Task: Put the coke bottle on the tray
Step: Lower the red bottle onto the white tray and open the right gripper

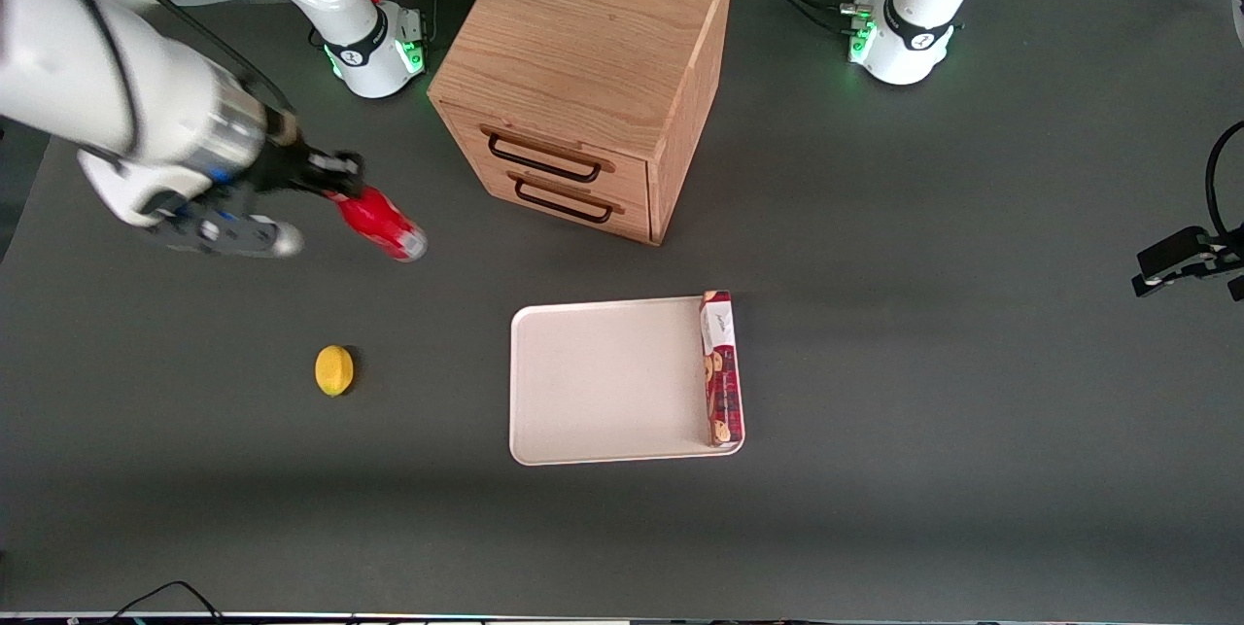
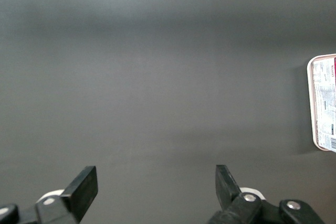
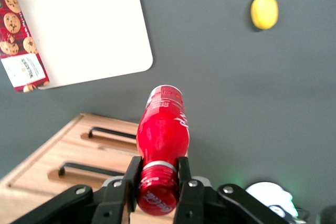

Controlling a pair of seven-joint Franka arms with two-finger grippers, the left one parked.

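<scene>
My gripper (image 1: 335, 183) is shut on the neck and cap of the coke bottle (image 1: 381, 225), a small red bottle with a clear silvery base. It holds the bottle tilted in the air, above the table beside the wooden cabinet, toward the working arm's end. In the right wrist view the fingers (image 3: 184, 174) clamp the bottle (image 3: 163, 132) just under its red cap. The off-white tray (image 1: 603, 382) lies flat on the table, nearer the front camera than the cabinet and apart from the bottle. It also shows in the right wrist view (image 3: 89, 30).
A long red cookie box (image 1: 721, 367) lies in the tray along one short rim. A wooden drawer cabinet (image 1: 588, 71) with two dark handles stands at the back. A yellow lemon (image 1: 334, 370) lies on the table beside the tray, toward the working arm's end.
</scene>
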